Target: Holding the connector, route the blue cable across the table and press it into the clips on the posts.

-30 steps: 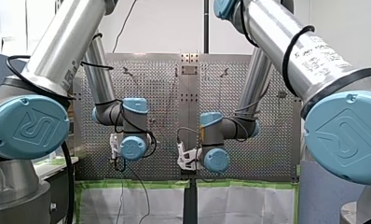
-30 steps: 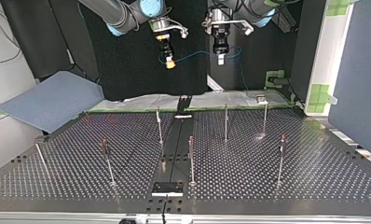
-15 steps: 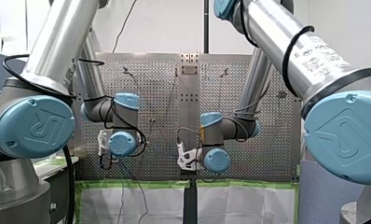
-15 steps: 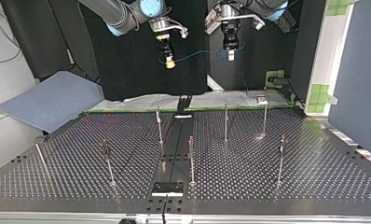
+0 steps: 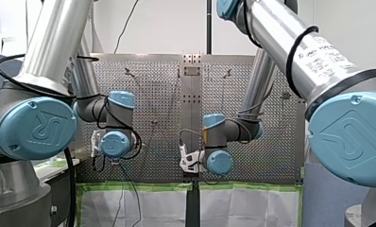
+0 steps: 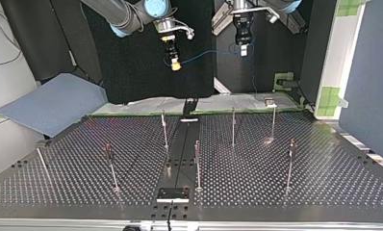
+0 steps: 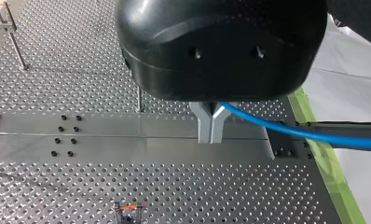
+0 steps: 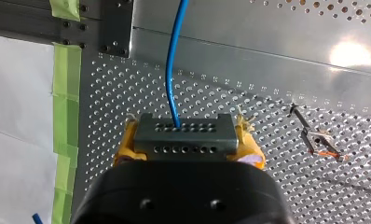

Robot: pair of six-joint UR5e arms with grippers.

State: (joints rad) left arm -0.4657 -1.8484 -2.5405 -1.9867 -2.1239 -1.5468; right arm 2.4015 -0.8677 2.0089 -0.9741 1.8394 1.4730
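Note:
In the right wrist view my right gripper (image 8: 184, 145) is shut with its yellow pads (image 8: 125, 142) on a grey connector (image 8: 183, 132). The blue cable (image 8: 173, 60) leaves the connector and runs ahead over the plate. In the left wrist view my left gripper (image 7: 212, 138) has its metal fingers shut on the blue cable (image 7: 291, 133), which trails off to one side. In the top view both grippers hang above the table's far edge, my right gripper (image 6: 175, 62) at the left and my left gripper (image 6: 244, 48) at the right. The blue cable (image 6: 204, 54) spans between them.
Several thin posts with clips stand on the perforated table (image 6: 324, 183), among them a post (image 6: 164, 129), a second post (image 6: 233, 126) and a third post (image 6: 197, 163) near the middle rail (image 6: 180, 159). Green tape (image 7: 330, 172) edges the plate beside white sheeting.
My left arm has moved toward the top view's right and a little higher, drawing the span of cable between the grippers longer. My right arm has stayed in place.

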